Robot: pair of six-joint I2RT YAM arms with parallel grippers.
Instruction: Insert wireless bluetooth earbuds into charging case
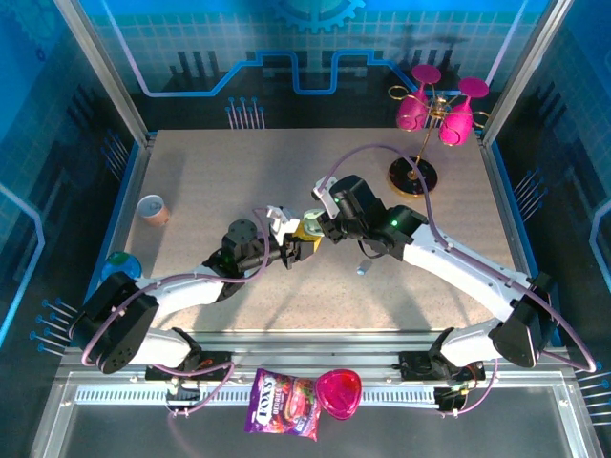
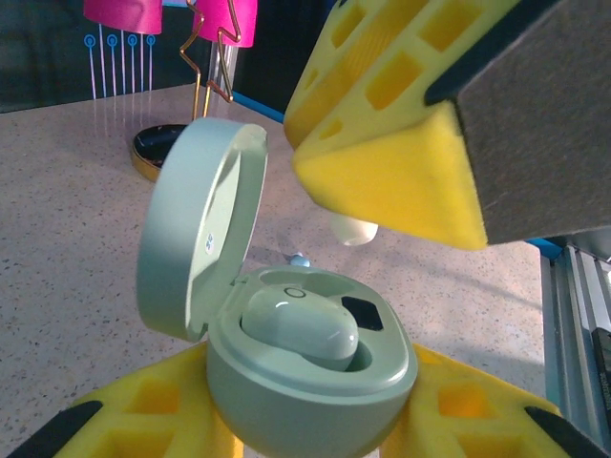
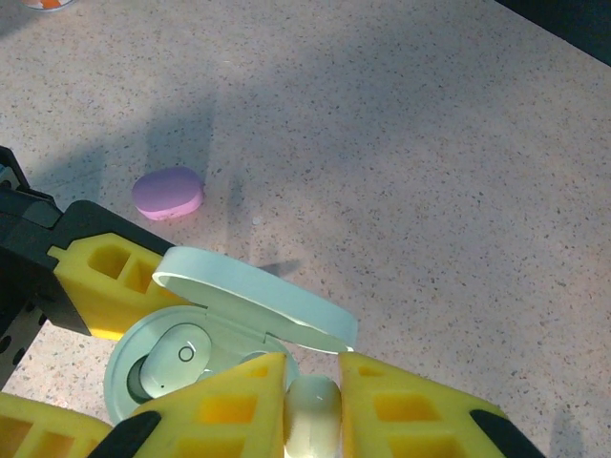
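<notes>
My speckled beige tabletop (image 1: 210,172) carries a small orange cup (image 1: 151,208) near its left edge and the round black-and-gold base of a wire stand (image 1: 412,177) towards the far right. A purple pebble-shaped case (image 3: 168,193) lies closed on it. A tiny pale blue piece (image 1: 361,270), possibly an earbud, lies near the middle.

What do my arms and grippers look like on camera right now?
The left arm and right arm both have white link shells with black joints and bases. A pale purple cable runs along each. A small green light glows near the right arm's wrist. The left gripper and right gripper have yellow fingers moulded with rectangular pockets, with dark grey and black backing.
</notes>
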